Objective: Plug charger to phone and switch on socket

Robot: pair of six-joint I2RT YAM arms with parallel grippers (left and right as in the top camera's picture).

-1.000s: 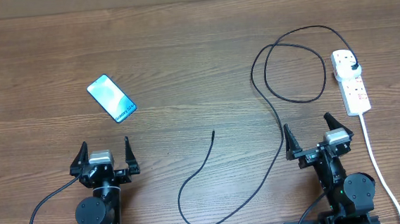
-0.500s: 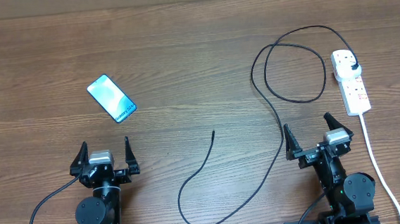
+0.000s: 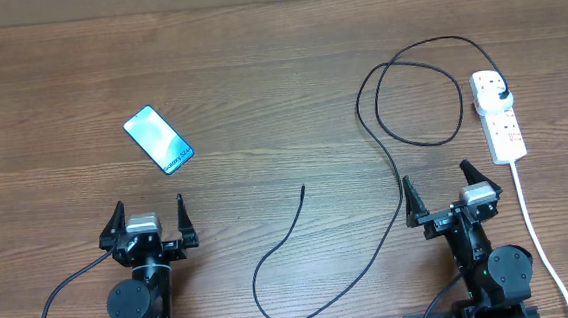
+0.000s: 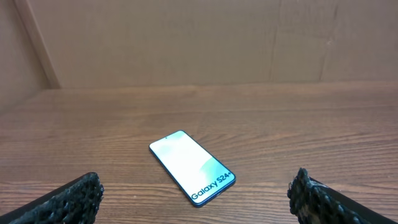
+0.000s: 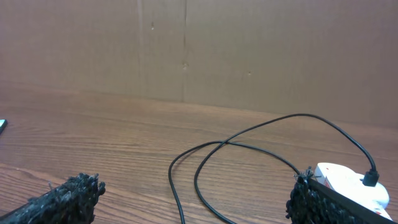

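The left gripper (image 3: 149, 206) is raised at the near edge of the wooden table (image 3: 257, 61), its jaws spread wide with nothing between them. In its wrist view the two black fingers (image 4: 68, 199) frame the phone. Straight ahead of it, a little way off, the phone (image 3: 158, 140) lies flat at a slant with its bright cyan screen facing up, the "Galaxy S24+" text along its near end. Nothing touches it.

Over on the other side, the right gripper (image 3: 435, 177) is also spread apart and holds nothing. The charger (image 3: 359, 102) runs just beside its left finger. From there the thin black cable loops away across the table to a black plug (image 3: 500, 95), which is seated in the far outlet of the socket (image 3: 499, 124). That white power strip lies ahead of the right gripper and slightly to its right, with its white cord (image 3: 534, 222) trailing back past the arm. I cannot tell how its switches stand.

The cable's other end curls round near the table edge, and the connector tip (image 3: 303, 188) lies loose between the two arms, well apart from the phone.
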